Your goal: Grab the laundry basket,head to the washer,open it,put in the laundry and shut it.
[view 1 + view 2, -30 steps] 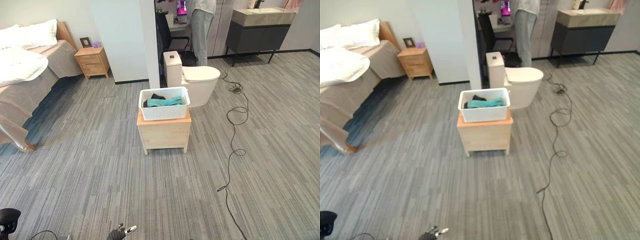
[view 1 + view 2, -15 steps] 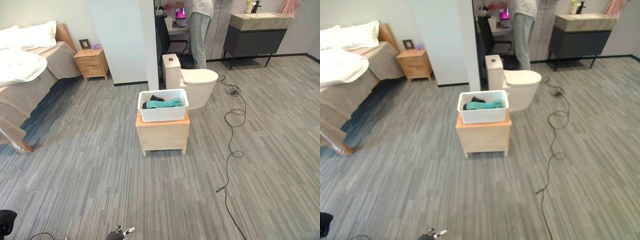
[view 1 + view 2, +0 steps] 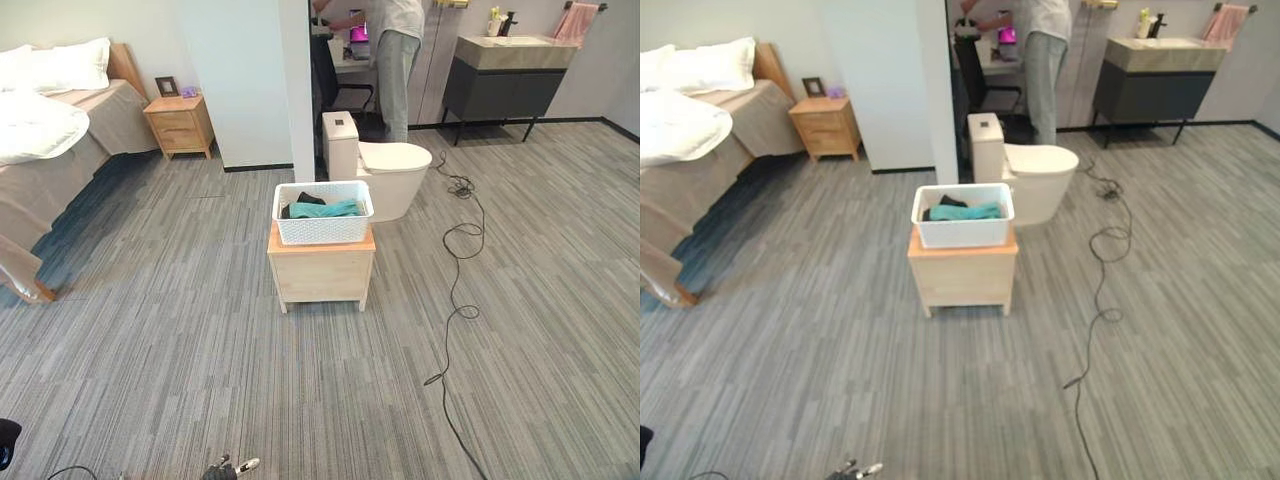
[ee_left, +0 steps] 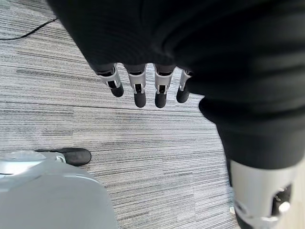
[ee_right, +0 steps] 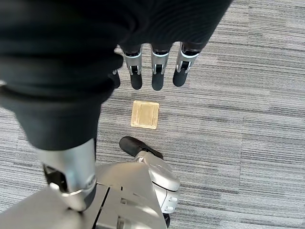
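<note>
Whole view shifted since a second ago, camera's doing. Laundry basket (image 3: 324, 211) unmoved atop the wooden stool (image 3: 321, 271), well ahead. Left hand (image 4: 143, 86) and right hand (image 5: 155, 71) hanging empty, fingers relaxed. Approach underway, grab pending.

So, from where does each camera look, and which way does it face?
Left eye view: on the head, facing forward and down at the white laundry basket on the wooden stand.
Right eye view: beside it, same scene; both share basket, stand and toilet.
Left wrist view: on the left wrist, facing the carpet past the left hand.
Right wrist view: on the right wrist, facing the carpet past the right hand.
</note>
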You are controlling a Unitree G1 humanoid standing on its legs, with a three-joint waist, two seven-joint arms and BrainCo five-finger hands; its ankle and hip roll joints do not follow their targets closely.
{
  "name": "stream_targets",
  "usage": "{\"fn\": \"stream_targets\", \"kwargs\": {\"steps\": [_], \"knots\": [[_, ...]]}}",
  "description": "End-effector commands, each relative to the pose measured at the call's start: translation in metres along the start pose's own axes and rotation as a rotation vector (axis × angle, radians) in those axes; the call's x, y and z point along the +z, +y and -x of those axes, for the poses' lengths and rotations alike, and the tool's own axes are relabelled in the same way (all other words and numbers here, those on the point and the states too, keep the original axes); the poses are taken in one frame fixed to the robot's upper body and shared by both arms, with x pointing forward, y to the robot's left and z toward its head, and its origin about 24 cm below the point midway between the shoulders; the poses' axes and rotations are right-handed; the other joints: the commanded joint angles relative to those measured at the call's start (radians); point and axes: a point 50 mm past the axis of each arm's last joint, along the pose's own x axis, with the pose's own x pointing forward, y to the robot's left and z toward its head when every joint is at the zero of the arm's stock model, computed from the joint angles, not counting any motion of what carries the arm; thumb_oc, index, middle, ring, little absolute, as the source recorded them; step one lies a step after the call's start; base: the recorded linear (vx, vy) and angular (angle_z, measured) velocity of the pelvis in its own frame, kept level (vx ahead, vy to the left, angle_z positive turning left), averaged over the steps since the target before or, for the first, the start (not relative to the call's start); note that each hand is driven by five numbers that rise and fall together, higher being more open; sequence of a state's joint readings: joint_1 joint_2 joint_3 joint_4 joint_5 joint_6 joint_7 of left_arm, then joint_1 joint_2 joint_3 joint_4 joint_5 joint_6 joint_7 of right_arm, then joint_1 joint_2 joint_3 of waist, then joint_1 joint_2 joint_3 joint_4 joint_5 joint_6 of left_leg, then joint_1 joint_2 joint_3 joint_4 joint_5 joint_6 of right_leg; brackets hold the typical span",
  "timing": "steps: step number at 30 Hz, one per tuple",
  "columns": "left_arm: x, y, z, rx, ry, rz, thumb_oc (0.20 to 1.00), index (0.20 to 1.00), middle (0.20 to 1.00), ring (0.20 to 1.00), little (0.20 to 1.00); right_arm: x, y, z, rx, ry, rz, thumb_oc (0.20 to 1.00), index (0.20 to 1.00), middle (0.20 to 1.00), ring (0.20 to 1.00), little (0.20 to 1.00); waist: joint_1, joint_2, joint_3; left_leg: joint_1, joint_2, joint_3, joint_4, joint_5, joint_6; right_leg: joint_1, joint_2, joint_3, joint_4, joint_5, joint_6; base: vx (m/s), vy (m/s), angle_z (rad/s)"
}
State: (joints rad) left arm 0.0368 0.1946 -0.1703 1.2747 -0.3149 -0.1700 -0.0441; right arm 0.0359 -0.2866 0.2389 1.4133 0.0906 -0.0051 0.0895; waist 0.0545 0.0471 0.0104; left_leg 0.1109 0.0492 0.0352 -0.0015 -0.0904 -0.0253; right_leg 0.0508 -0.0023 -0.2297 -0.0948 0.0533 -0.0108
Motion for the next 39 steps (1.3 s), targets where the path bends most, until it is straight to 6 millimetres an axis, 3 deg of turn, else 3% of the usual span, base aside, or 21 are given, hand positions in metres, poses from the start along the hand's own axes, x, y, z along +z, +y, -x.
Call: {"fn": "stream_targets", "kwargs": {"steps": [1, 3, 5, 7, 8, 10, 12, 14, 16, 17, 19, 21, 22, 23, 25, 27, 29, 32, 33, 36, 39], "knots": [[0.037, 0.016, -0.006, 0.052, -0.099, 0.019, 1.0, 1.0, 1.0, 1.0, 1.0, 0.027, 0.02, -0.002, 0.072, -0.082, -0.02, 1.0, 1.0, 1.0, 1.0, 1.0, 0.019, -0.088, 0.066, -0.166, 0.023, -0.06, 0.128, 0.096, -0.065, 0.051, -0.071, 0.054, 0.061, -0.098, 0.047, -0.05, -0.162, 0.17], [0.041, 0.015, -0.007, 0.046, -0.102, 0.007, 1.0, 1.0, 1.0, 1.0, 1.0, 0.028, 0.016, -0.002, 0.065, -0.085, -0.036, 1.0, 1.0, 1.0, 1.0, 1.0, 0.026, -0.098, 0.094, -0.257, 0.003, -0.073, 0.28, 0.127, -0.069, 0.059, -0.068, 0.042, 0.056, -0.105, 0.035, 0.01, -0.104, 0.19], [0.043, 0.013, -0.007, 0.044, -0.108, 0.009, 1.0, 1.0, 1.0, 1.0, 1.0, 0.03, 0.013, -0.002, 0.054, -0.089, -0.047, 1.0, 1.0, 1.0, 1.0, 1.0, 0.023, -0.1, 0.099, -0.305, 0.005, -0.069, 0.299, 0.149, -0.065, 0.061, -0.066, 0.03, 0.047, -0.112, 0.034, 0.07, -0.02, 0.12], [0.046, 0.009, -0.007, 0.025, -0.13, 0.013, 1.0, 1.0, 1.0, 1.0, 1.0, 0.035, 0.005, -0.001, 0.034, -0.108, -0.048, 1.0, 1.0, 1.0, 1.0, 1.0, 0.038, -0.102, 0.093, -0.371, 0.027, -0.024, 0.157, 0.172, -0.057, 0.078, -0.062, 0.023, 0.023, -0.13, 0.05, 0.23, 0.074, 0.18], [0.046, 0.009, -0.007, 0.025, -0.13, 0.013, 1.0, 1.0, 1.0, 1.0, 1.0, 0.035, 0.005, -0.001, 0.034, -0.107, -0.048, 1.0, 1.0, 1.0, 1.0, 1.0, 0.039, -0.103, 0.094, -0.367, 0.026, -0.022, 0.153, 0.174, -0.057, 0.08, -0.064, 0.024, 0.022, -0.13, 0.05, 0.28, 0.115, 0.26], [0.051, 0.009, -0.007, 0.022, -0.163, 0.029, 1.0, 1.0, 1.0, 1.0, 1.0, 0.047, 0.005, 0.0, 0.03, -0.154, -0.064, 1.0, 1.0, 1.0, 1.0, 1.0, 0.063, -0.096, 0.096, -0.426, 0.029, -0.029, 0.02, 0.237, -0.071, 0.106, -0.055, 0.037, 0.013, -0.154, 0.061, 0.27, 0.145, 0.08], [0.051, 0.013, -0.006, 0.034, -0.169, 0.031, 1.0, 1.0, 1.0, 1.0, 1.0, 0.051, 0.006, 0.0, 0.034, -0.168, -0.066, 1.0, 1.0, 1.0, 1.0, 1.0, 0.076, -0.098, 0.095, -0.444, 0.025, -0.028, 0.012, 0.251, -0.077, 0.12, -0.055, 0.047, 0.013, -0.163, 0.067, 0.29, 0.163, -0.08], [0.045, 0.013, -0.005, 0.029, -0.156, 0.039, 1.0, 1.0, 1.0, 1.0, 1.0, 0.047, 0.012, -0.001, 0.052, -0.158, -0.04, 1.0, 1.0, 1.0, 1.0, 1.0, 0.091, -0.098, 0.072, -0.432, 0.02, -0.041, 0.017, 0.257, -0.055, 0.15, -0.059, 0.064, 0.022, -0.186, 0.08, 0.46, 0.242, -0.42], [0.052, 0.017, -0.005, 0.031, -0.18, 0.019, 1.0, 1.0, 1.0, 1.0, 1.0, 0.05, 0.018, -0.001, 0.067, -0.164, -0.039, 1.0, 1.0, 1.0, 1.0, 1.0, 0.104, -0.13, 0.072, -0.467, -0.023, -0.037, 0.137, 0.215, -0.015, 0.138, -0.093, 0.083, 0.143, -0.207, 0.081, 0.46, 0.284, -0.44], [0.054, 0.019, -0.005, 0.036, -0.184, 0.016, 1.0, 1.0, 1.0, 1.0, 1.0, 0.052, 0.021, -0.001, 0.078, -0.168, -0.039, 1.0, 1.0, 1.0, 1.0, 1.0, 0.11, -0.137, 0.068, -0.456, -0.038, -0.031, 0.14, 0.194, 0.005, 0.115, -0.101, 0.086, 0.211, -0.194, 0.093, 0.31, 0.257, -0.25], [0.058, 0.018, -0.005, 0.027, -0.196, -0.014, 1.0, 1.0, 1.0, 1.0, 1.0, 0.058, 0.024, -0.001, 0.09, -0.175, -0.002, 1.0, 1.0, 1.0, 1.0, 1.0, 0.109, -0.138, 0.077, -0.415, -0.065, -0.021, 0.123, 0.163, 0.044, 0.012, -0.126, 0.089, 0.421, -0.068, 0.127, 0.25, 0.285, -0.12], [0.062, 0.017, -0.005, 0.012, -0.21, -0.043, 1.0, 1.0, 1.0, 1.0, 1.0, 0.063, 0.021, 0.0, 0.081, -0.182, 0.023, 1.0, 1.0, 1.0, 1.0, 1.0, 0.095, -0.115, 0.096, -0.359, -0.068, -0.007, 0.098, 0.143, 0.072, -0.076, -0.162, 0.059, 0.588, 0.051, 0.151, 0.22, 0.287, -0.05], [0.063, 0.015, -0.005, 0.003, -0.213, -0.054, 1.0, 1.0, 1.0, 1.0, 1.0, 0.065, 0.021, 0.0, 0.079, -0.187, 0.026, 1.0, 1.0, 1.0, 1.0, 1.0, 0.088, -0.102, 0.102, -0.331, -0.064, -0.003, 0.087, 0.137, 0.08, -0.111, -0.183, 0.034, 0.642, 0.07, 0.15, 0.42, 0.308, 0.17], [0.065, 0.014, -0.005, -0.005, -0.216, -0.085, 1.0, 1.0, 1.0, 1.0, 1.0, 0.063, 0.02, 0.0, 0.076, -0.185, 0.024, 1.0, 1.0, 1.0, 1.0, 1.0, 0.072, -0.087, 0.114, -0.257, -0.064, 0.004, 0.058, 0.107, 0.081, -0.146, -0.238, -0.039, 0.637, 0.05, 0.15, 0.43, 0.223, 0.23], [0.064, 0.012, -0.005, -0.013, -0.213, -0.095, 1.0, 1.0, 1.0, 1.0, 1.0, 0.057, 0.02, -0.001, 0.072, -0.166, 0.028, 1.0, 1.0, 1.0, 1.0, 1.0, 0.058, -0.072, 0.123, -0.207, -0.057, 0.011, 0.041, 0.09, 0.077, -0.156, -0.252, -0.109, 0.537, 0.002, 0.131, 0.37, 0.076, 0.06], [0.063, 0.012, -0.005, -0.013, -0.203, -0.11, 1.0, 1.0, 1.0, 1.0, 1.0, 0.053, 0.019, -0.001, 0.069, -0.147, 0.024, 1.0, 1.0, 1.0, 1.0, 1.0, 0.049, -0.073, 0.126, -0.174, -0.058, 0.01, 0.036, 0.069, 0.067, -0.156, -0.252, -0.123, 0.407, -0.008, 0.133, 0.28, -0.057, 0.07], [0.062, 0.01, -0.006, -0.016, -0.195, -0.13, 1.0, 1.0, 1.0, 1.0, 1.0, 0.048, 0.02, -0.002, 0.072, -0.132, 0.017, 1.0, 1.0, 1.0, 1.0, 1.0, 0.034, -0.08, 0.126, -0.132, -0.069, 0.002, 0.024, 0.041, 0.055, -0.166, -0.235, -0.098, 0.228, 0.016, 0.145, 0.34, -0.098, 0.13], [0.061, 0.009, -0.006, -0.014, -0.197, -0.146, 1.0, 1.0, 1.0, 1.0, 1.0, 0.039, 0.019, -0.002, 0.073, -0.108, -0.025, 1.0, 1.0, 1.0, 1.0, 1.0, 0.002, -0.085, 0.129, -0.066, -0.085, -0.029, 0.023, -0.009, 0.049, -0.218, -0.215, 0.069, 0.071, 0.097, 0.179, 0.39, -0.085, 0.21], [0.06, 0.009, -0.006, -0.018, -0.195, -0.148, 1.0, 1.0, 1.0, 1.0, 1.0, 0.035, 0.018, -0.002, 0.07, -0.096, -0.037, 1.0, 1.0, 1.0, 1.0, 1.0, -0.003, -0.087, 0.13, -0.049, -0.088, -0.035, 0.025, -0.022, 0.046, -0.231, -0.216, 0.095, 0.04, 0.117, 0.188, 0.54, -0.137, 0.59], [0.051, 0.009, -0.006, -0.023, -0.161, -0.154, 1.0, 1.0, 1.0, 1.0, 1.0, 0.015, 0.014, -0.002, 0.066, -0.05, -0.071, 1.0, 1.0, 1.0, 1.0, 1.0, -0.025, -0.101, 0.111, 0.036, -0.086, -0.067, 0.022, -0.08, 0.026, -0.238, -0.215, 0.067, 0.008, 0.156, 0.2, 0.43, -0.157, 0.41], [0.047, 0.009, -0.006, -0.017, -0.148, -0.136, 1.0, 1.0, 1.0, 1.0, 1.0, 0.009, 0.01, -0.001, 0.055, -0.043, -0.092, 1.0, 1.0, 1.0, 1.0, 1.0, -0.039, -0.104, 0.103, 0.079, -0.065, -0.08, 0.025, -0.111, 0.014, -0.228, -0.199, 0.08, 0.056, 0.147, 0.187, 0.45, -0.276, 0.55]]}}
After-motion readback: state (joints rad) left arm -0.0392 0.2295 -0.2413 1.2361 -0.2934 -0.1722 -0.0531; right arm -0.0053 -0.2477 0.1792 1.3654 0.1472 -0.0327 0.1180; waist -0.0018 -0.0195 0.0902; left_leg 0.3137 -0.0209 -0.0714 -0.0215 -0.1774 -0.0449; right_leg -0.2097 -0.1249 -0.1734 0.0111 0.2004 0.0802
